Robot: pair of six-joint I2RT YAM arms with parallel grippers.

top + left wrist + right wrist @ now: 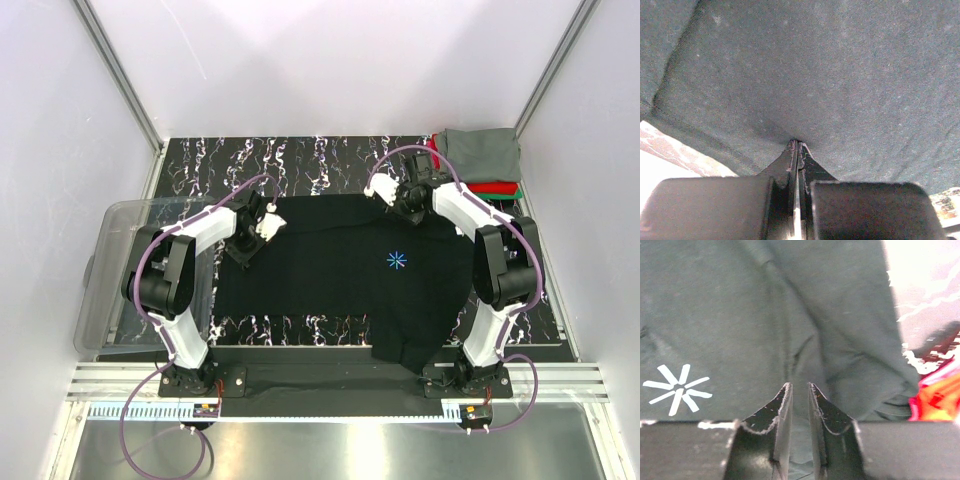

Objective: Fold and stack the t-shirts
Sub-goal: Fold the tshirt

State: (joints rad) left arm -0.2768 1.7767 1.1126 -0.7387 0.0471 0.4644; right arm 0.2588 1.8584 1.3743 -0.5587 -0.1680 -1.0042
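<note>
A black t-shirt lies spread on the marbled table, its star logo right of centre. My left gripper is at the shirt's left edge. In the left wrist view, my gripper is shut, with the black cloth puckered at its tips. My right gripper is at the far right edge of the shirt. In the right wrist view, my gripper stands a narrow gap apart over a crease of cloth. A folded grey shirt tops a red one at the far right corner.
A clear plastic bin stands off the table's left edge. A sleeve of the shirt hangs over the near edge by the right arm's base. In the right wrist view the red of the stack shows just right of the black cloth.
</note>
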